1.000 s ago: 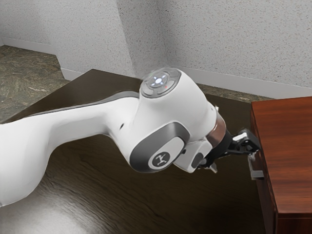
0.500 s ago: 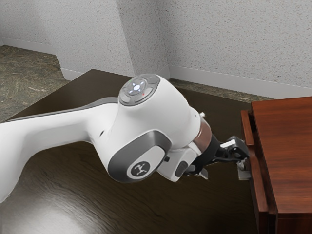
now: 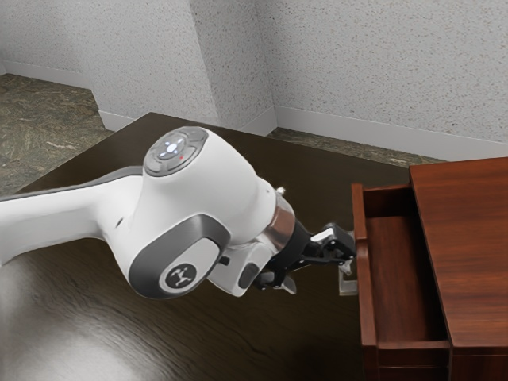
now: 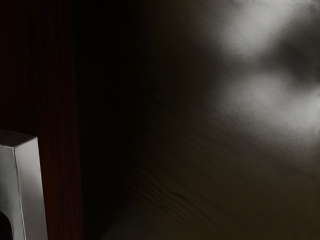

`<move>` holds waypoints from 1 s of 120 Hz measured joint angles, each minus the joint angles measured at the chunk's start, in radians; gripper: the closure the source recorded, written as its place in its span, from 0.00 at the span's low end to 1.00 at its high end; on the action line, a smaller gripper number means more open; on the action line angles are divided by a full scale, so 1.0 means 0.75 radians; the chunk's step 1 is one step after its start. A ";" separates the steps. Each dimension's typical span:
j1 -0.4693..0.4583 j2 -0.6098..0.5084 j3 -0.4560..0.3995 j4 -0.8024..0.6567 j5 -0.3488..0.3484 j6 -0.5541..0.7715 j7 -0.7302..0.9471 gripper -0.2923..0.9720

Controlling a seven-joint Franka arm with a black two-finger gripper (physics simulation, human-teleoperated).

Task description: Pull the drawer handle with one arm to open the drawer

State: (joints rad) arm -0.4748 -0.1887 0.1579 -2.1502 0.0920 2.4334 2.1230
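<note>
Standing well out of the cabinet (image 3: pixel 464 230), at three o'clock from the arm in the exterior view: one drawer (image 3: pixel 397 270), red-brown wood, inner floor exposed.

Fitting: drawer handle (image 3: pixel 347 282), a grey metal bar on the front panel, at nine o'clock of the drawer; it also shows in the wrist view (image 4: pixel 22 190), close against the dark wood.

Holder: gripper (image 3: pixel 346 255), black fingers closed narrowly on the bar's upper part.

Support: dark table (image 3: pixel 119 333).

Handling, as judged: the bar is rigid and smooth, so it may slip along the pads. Grip it squarely across its width. The drawer looks light and free-sliding, so a straight pull toward nine o'clock suits it, and any sideways load risks binding.
</note>
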 joint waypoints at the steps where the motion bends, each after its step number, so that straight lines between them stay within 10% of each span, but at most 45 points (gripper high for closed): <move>1: 0.000 -0.002 0.000 -0.002 0.000 0.000 0.000 0.27; 120: 0.003 -0.251 0.125 -0.227 0.065 -0.013 0.011 0.23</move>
State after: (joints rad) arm -0.4725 -0.3766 0.2514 -2.3203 0.1410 2.4236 2.1314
